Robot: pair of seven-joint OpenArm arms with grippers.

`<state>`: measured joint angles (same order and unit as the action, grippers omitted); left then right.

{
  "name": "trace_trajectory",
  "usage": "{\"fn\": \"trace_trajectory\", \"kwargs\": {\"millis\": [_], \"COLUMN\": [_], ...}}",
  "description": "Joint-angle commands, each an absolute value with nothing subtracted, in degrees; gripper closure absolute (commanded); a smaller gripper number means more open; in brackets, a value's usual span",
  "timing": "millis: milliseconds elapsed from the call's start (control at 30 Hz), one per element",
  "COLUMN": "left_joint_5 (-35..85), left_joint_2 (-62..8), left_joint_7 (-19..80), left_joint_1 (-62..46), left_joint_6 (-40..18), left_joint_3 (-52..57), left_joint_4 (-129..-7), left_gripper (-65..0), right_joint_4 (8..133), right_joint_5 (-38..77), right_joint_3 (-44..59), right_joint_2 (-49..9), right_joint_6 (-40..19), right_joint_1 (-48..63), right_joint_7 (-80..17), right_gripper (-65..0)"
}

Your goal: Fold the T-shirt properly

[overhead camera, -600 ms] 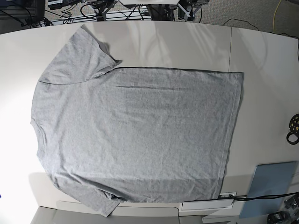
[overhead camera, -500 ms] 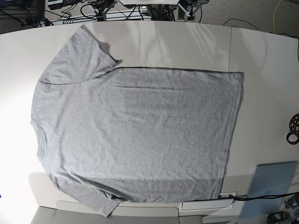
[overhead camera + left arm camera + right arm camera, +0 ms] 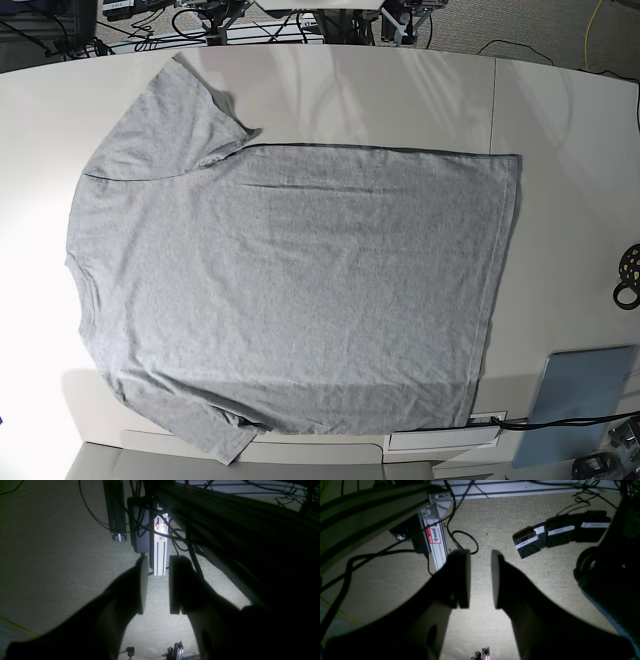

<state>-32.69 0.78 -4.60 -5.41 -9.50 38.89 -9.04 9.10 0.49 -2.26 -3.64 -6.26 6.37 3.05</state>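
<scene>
in the base view the t-shirt [image 3: 290, 290] lies spread flat and plain side up on the pale table [image 3: 560, 150], its neck end at the picture's left, its hem at the right, one sleeve up toward the far edge and the other down at the near edge. the shirt shows in neither wrist view, and where it lies relative to either pincer cannot be told; nothing touches it. at the table's right edge sits a small black ring-shaped thing [image 3: 629, 275], and near the lower right corner a blue-grey flat panel [image 3: 578, 395].

in the left wrist view the left gripper [image 3: 156, 585] hangs over carpeted floor [image 3: 50, 567], its two fingers apart with a plain gap and nothing between them. just beyond the fingertips stands a silver aluminium post [image 3: 160, 552] with a dark box [image 3: 141, 527] and cables beside it.

in the right wrist view the right gripper [image 3: 480, 578] also stands apart and empty above the carpet. beyond and left of its fingertips is a silver post with a red-and-white label [image 3: 433, 535]; beyond and to the right lie three black boxes with white labels [image 3: 560, 533].
</scene>
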Motion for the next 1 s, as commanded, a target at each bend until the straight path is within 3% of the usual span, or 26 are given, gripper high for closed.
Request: {"fn": "trace_trajectory", "kwargs": {"millis": [0,467,767,967], "left_joint_5": [-32.38,-25.28,-20.18,-10.7], "left_joint_2": [0.84,-3.42,-4.95,-4.89], "left_joint_7": [-4.78,-4.34,-4.34,-1.85], "left_joint_1": [-5.74,-10.24,-20.6,-31.38], "left_joint_6": [-9.89,-10.61,-20.62,-34.46], "left_joint_3": [38.76,38.76,38.76,38.76], "left_joint_4": [-9.15,-9.28,-20.1,-37.93], "left_gripper": [-16.2,-16.2,-16.2,-16.1], "right_joint_4": [9.26,9.39,20.18,41.36], "right_joint_5": [0.4,0.38,0.43,0.45], "right_joint_3": [-2.15,-2.2,-2.2,-2.17], "right_joint_2": [-3.97,-6.55,-10.09,-12.69], "right_joint_6": [-6.59,-6.63,-6.61,-6.57], "right_joint_1": [6.68,10.81,19.75,33.21], "right_joint_7": [3.51,2.57,-2.0,-5.91], "right_gripper": [-15.1,-15.1,-15.1,-15.1]}}
